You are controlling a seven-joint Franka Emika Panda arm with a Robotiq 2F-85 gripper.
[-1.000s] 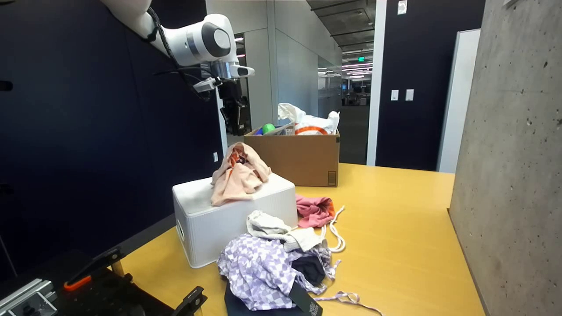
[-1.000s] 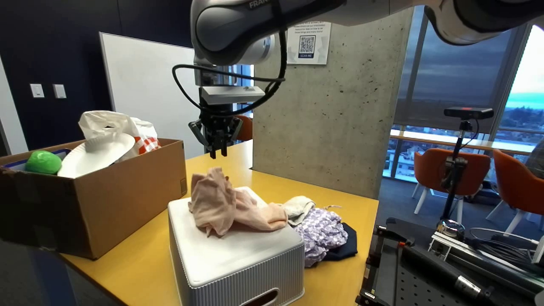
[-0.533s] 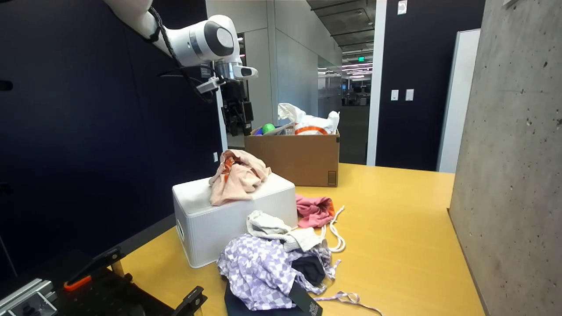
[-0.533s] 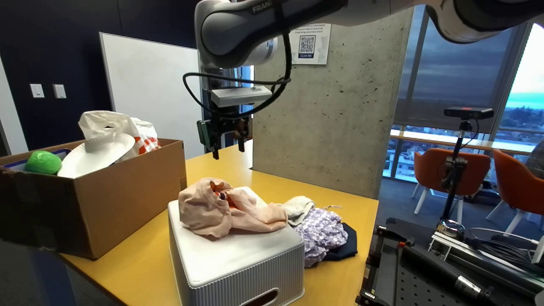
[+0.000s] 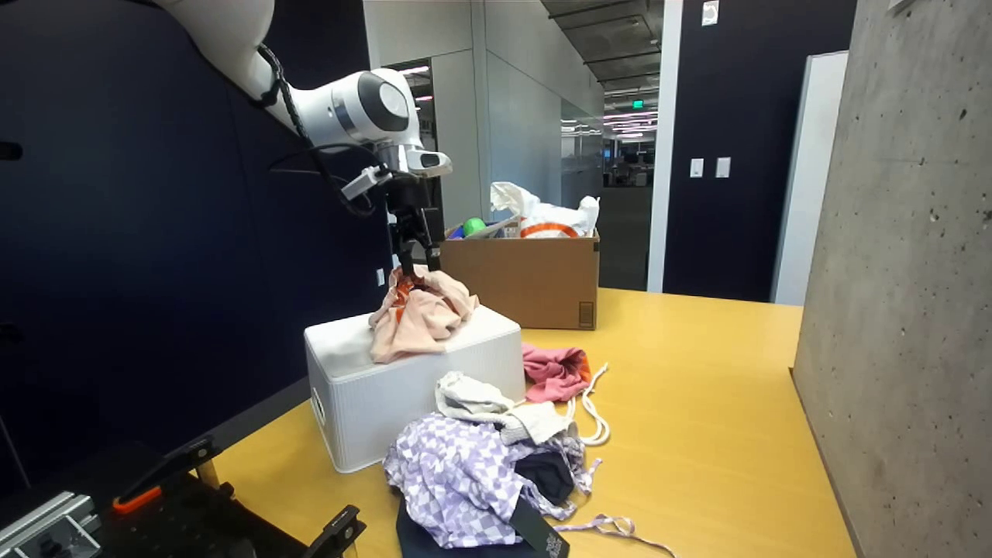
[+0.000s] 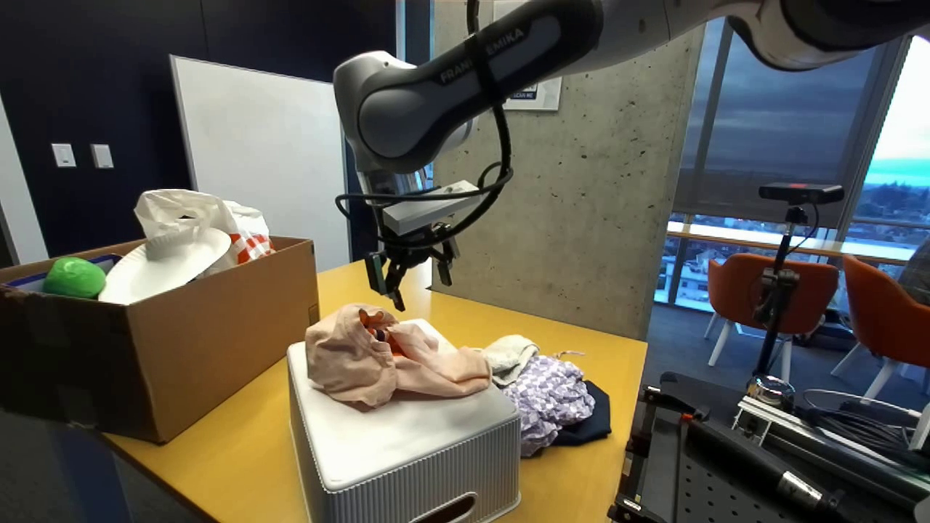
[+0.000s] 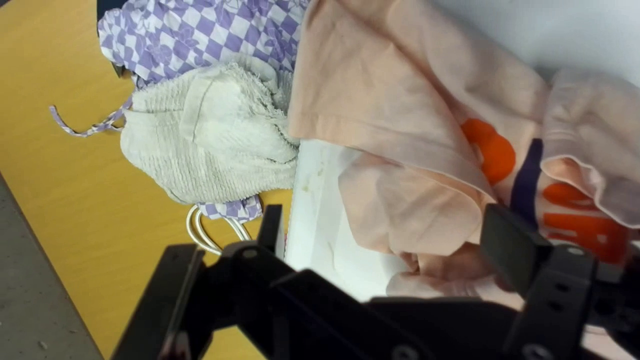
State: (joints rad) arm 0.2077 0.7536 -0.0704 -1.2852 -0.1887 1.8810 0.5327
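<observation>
- Desk (image 5: 697, 434): yellow-topped, carrying everything but the arm listed here; its near edge runs out of frame.
- Robot arm (image 5: 318, 116): reaches in from 10 o'clock in an exterior view, bent downward over the clothes; its base is cut off.
- Cardboard box (image 5: 515, 283): at 1 o'clock from the white bin (image 5: 395, 407); its walls seem to prop up a white bag (image 5: 554, 221) and hide most of the contents. The bin's flat top apparently serves as a raised stand; whether it is a lid or an upturned base, I cannot tell.
- Peach garment (image 5: 422, 325): slumped on top of the bin, which alone supports it; folds hide its cut and part of an orange print (image 7: 500, 155).
- Checked cloth (image 5: 457, 480): lilac and white, at 5 o'clock from the bin, mostly covering a navy cloth (image 6: 587, 418).
- Cream knit (image 7: 215, 135): beside the bin, partly resting on the checked cloth.
- Rose cloth (image 5: 554, 376): at 3 o'clock, partly behind the bin.
- Jaws: spread, pinching nothing, at 12 o'clock above the peach garment; whether they brush it is unclear.
- White cord (image 5: 607, 430): looped at 3 o'clock from the knit; its owner is uncertain.
</observation>
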